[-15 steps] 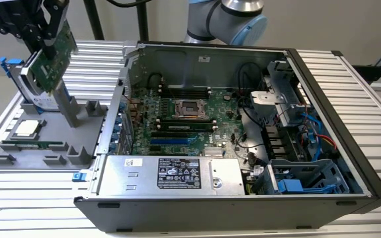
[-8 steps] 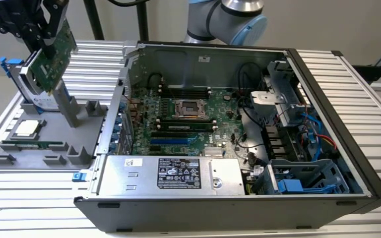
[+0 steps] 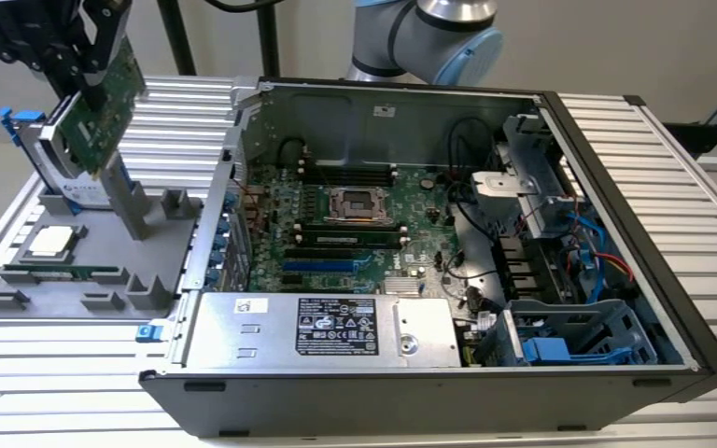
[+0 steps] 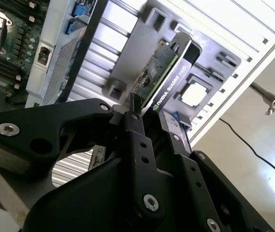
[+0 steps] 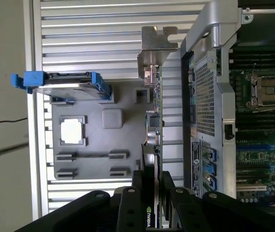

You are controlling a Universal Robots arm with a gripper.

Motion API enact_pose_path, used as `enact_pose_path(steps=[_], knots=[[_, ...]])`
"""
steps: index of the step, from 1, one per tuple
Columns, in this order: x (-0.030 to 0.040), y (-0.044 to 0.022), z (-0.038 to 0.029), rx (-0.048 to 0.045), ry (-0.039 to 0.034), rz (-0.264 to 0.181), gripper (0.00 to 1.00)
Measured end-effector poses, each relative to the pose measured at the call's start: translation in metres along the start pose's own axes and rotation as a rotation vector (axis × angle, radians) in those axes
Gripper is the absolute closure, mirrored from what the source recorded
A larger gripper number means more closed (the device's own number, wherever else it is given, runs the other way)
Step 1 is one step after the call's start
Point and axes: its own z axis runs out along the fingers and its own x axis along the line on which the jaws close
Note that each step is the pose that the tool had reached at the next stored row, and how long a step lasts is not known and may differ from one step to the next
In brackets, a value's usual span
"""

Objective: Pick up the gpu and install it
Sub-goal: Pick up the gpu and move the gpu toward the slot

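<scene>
Place: robotics lab bench
Bench: slatted aluminium table (image 3: 657, 168)
Work piece: open PC case (image 3: 458, 392), motherboard (image 3: 333, 233) bare
Fixture: grey parts tray (image 3: 53, 297) with moulded slots
Machine: robot arm (image 3: 440, 33) behind the case

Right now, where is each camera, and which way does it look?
Exterior view: off the arm, looking down into the open computer case; arm behind it, gripper holding the gpu at the exterior view's left.
First wrist view: on the wrist, looking past the gripper onto the gray tray.
Second wrist view: on the wrist, looking along the gripper at the gpu.
All share the gpu.
</scene>
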Motion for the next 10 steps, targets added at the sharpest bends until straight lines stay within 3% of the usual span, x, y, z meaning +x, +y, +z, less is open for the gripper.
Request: enact_pose_path(steps=[10], knots=[[-0.0091,0.0004,0.0,0.0001,0.0,0.0,1.0]])
